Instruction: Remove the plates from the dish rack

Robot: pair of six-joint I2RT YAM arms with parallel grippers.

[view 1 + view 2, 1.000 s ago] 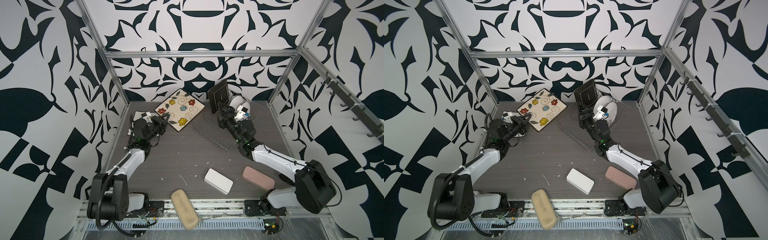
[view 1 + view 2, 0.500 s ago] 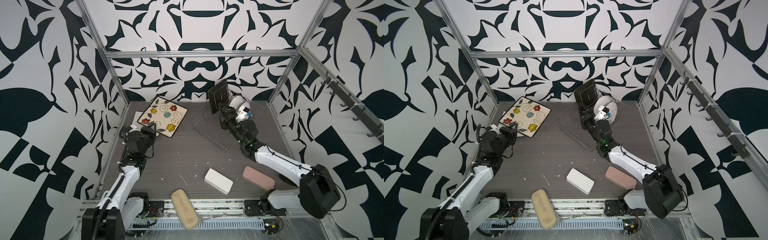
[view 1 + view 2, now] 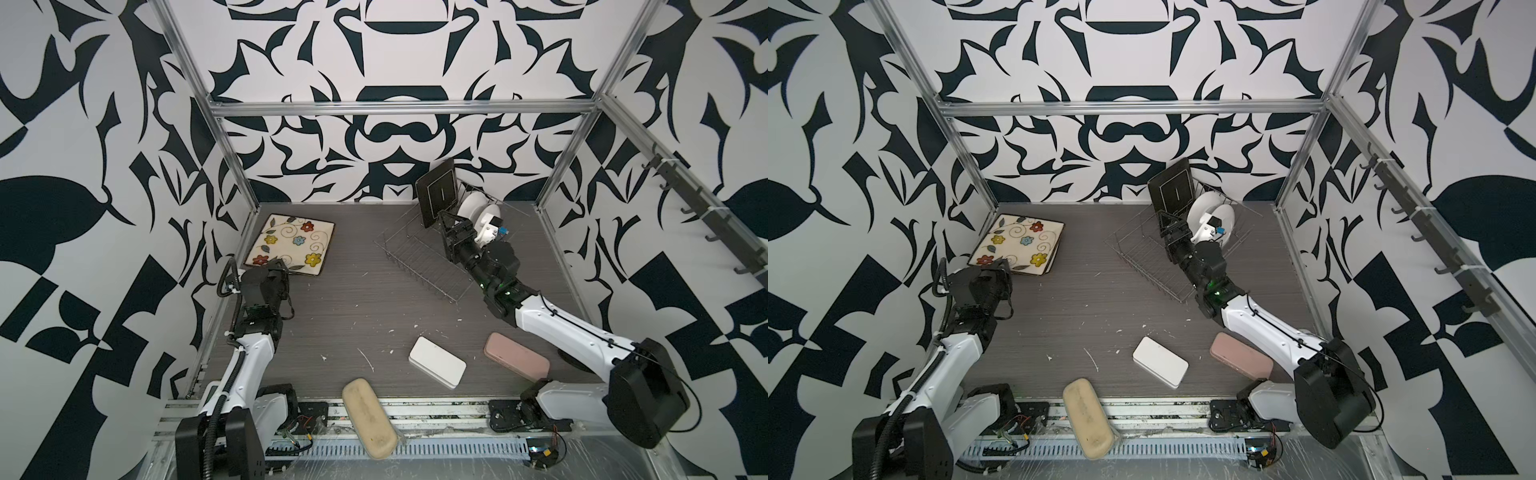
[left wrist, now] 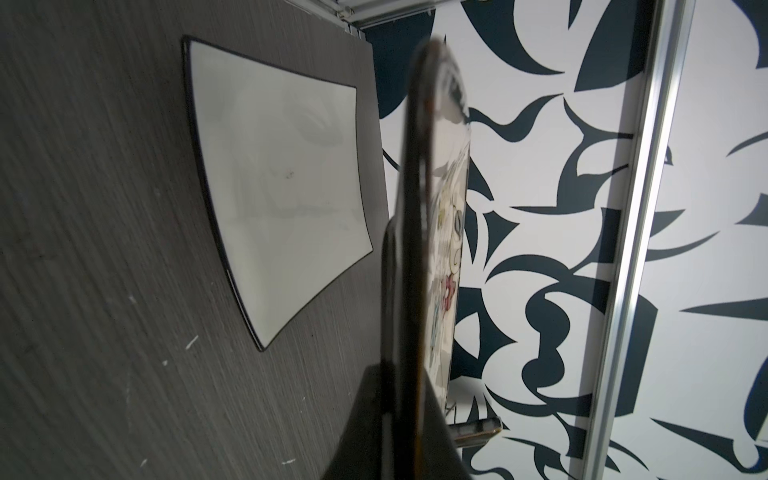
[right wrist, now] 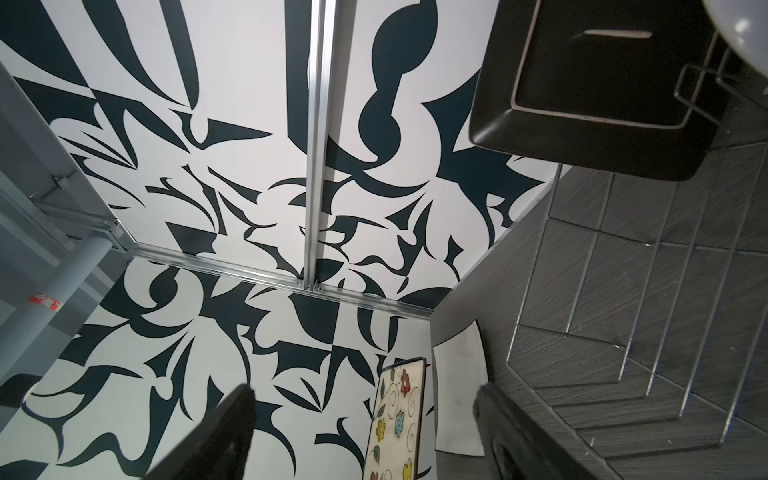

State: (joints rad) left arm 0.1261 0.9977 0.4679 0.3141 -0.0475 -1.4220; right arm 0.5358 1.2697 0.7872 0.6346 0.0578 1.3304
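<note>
My left gripper [image 3: 279,266] is clamped on the near edge of the flowered square plate [image 3: 291,243], holding it tilted just over the white square plate [image 4: 278,187], which lies flat in the far-left corner. My right gripper [image 3: 449,224], jaws wide and empty, sits over the dish rack [image 3: 419,259]. The upright black plate [image 3: 436,197] stands just beyond its fingertips, toward the back wall.

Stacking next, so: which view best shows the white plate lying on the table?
Left wrist: the white plate lies flat, whole outline clear. In both top views the flowered plate covers it; right wrist catches only a slice.
</note>
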